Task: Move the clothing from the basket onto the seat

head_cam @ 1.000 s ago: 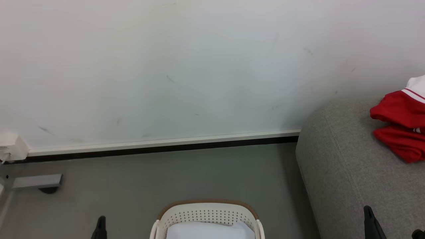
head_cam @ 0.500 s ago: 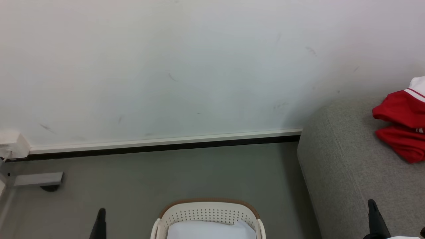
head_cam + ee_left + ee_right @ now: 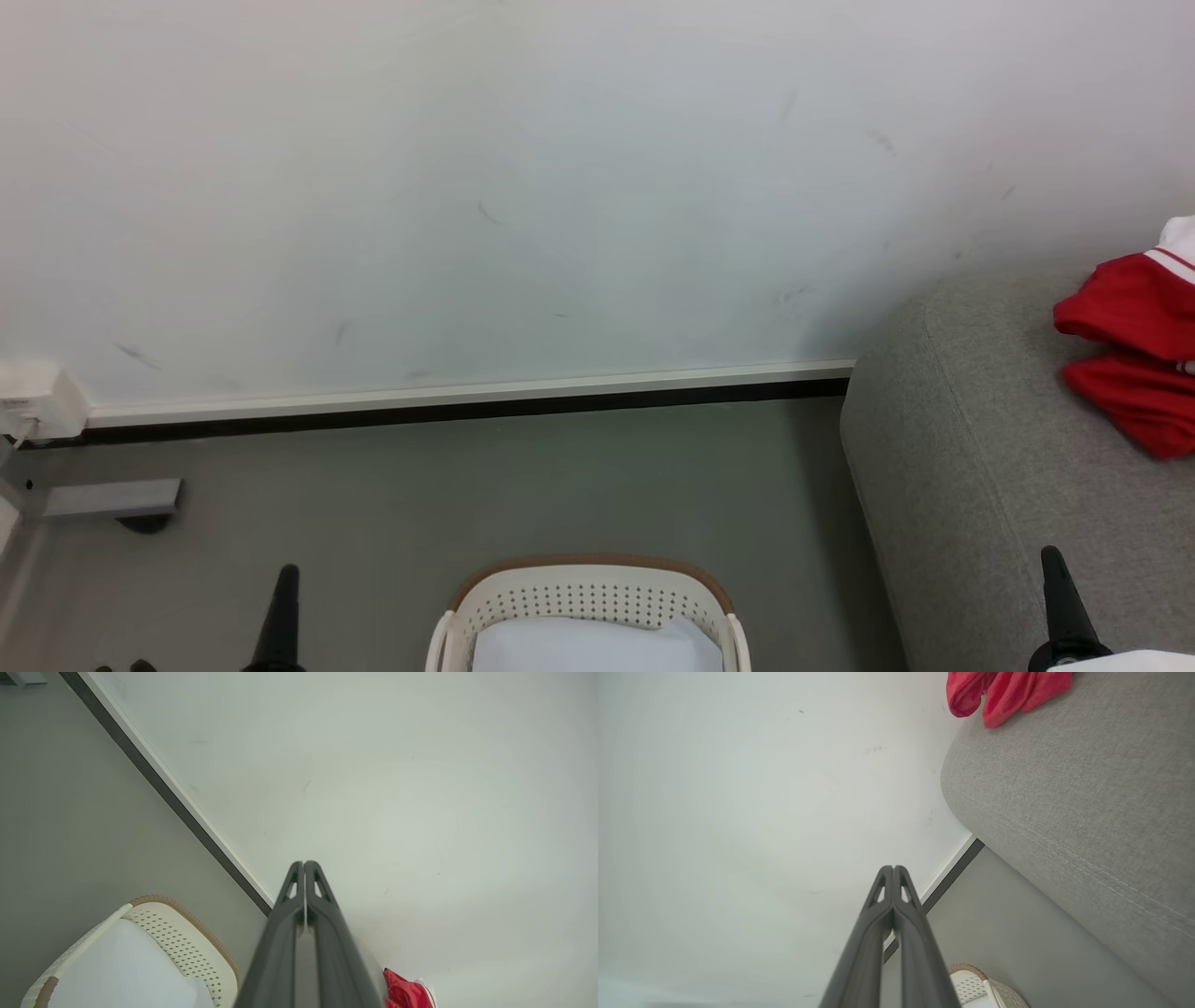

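Red, white-trimmed fabric clothing (image 3: 1134,359) lay crumpled on the large grey upholstered seat (image 3: 971,485), apart from the cream perforated plastic basket (image 3: 588,597); left tool (image 3: 304,864) and right tool (image 3: 893,868) were pressed together, empty, so reaching in unopened would likely shove fabric, not grip.

You have bare floor (image 3: 560,476) between the basket (image 3: 583,571) and the wall (image 3: 560,187), and on the basket's left as far as a grey bar (image 3: 107,499) by the wall. On its right the seat (image 3: 952,467) rises near, leaving a narrow strip of floor. The seat's near top is bare; clothing (image 3: 1120,373) lies farther back on it.
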Robot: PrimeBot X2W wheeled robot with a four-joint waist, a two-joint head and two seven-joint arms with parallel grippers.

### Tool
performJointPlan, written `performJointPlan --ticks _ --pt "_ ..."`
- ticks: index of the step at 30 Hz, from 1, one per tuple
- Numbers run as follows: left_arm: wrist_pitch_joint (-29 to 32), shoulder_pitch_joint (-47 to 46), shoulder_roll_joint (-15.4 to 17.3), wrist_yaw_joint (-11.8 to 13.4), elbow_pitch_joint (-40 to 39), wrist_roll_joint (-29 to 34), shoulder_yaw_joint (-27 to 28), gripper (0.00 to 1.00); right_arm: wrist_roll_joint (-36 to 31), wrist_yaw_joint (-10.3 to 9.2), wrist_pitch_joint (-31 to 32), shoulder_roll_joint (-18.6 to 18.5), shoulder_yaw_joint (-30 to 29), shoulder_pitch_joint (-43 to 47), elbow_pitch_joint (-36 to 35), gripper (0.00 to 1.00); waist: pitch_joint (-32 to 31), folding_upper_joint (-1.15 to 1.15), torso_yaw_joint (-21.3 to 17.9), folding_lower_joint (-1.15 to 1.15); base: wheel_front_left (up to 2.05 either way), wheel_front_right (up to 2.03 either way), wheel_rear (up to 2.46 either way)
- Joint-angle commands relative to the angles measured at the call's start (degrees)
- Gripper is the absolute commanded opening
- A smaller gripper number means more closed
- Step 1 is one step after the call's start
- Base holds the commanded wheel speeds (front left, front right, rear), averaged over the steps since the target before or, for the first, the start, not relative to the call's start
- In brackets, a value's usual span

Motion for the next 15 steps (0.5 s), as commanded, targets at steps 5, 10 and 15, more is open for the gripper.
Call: performJointPlan --ticks 5,10,15 --pt "1.0 -1.52 0.58 -0.35 -0.51 -3.71 0.17 0.0 3.66 -0.06 0.9 -0.63 -0.48 -1.27 -1.07 0.0 0.09 0.0 0.12 -0.01 0.0 0.0 0.0" --pt "1.72 -2.05 0.61 -0.37 -0.47 -6.67 0.21 0.0 6.45 -0.07 1.69 -0.66 -0.73 -1.6 -1.38 0.0 0.19 0.0 0.25 -0.01 0.0 0.0 0.0" --pt "2.43 -2.54 0.65 -0.4 -0.44 -9.56 0.23 0.0 9.07 -0.07 2.41 -0.68 -0.93 -1.89 -1.7 0.0 0.29 0.0 0.39 -0.01 0.0 0.0 0.0"
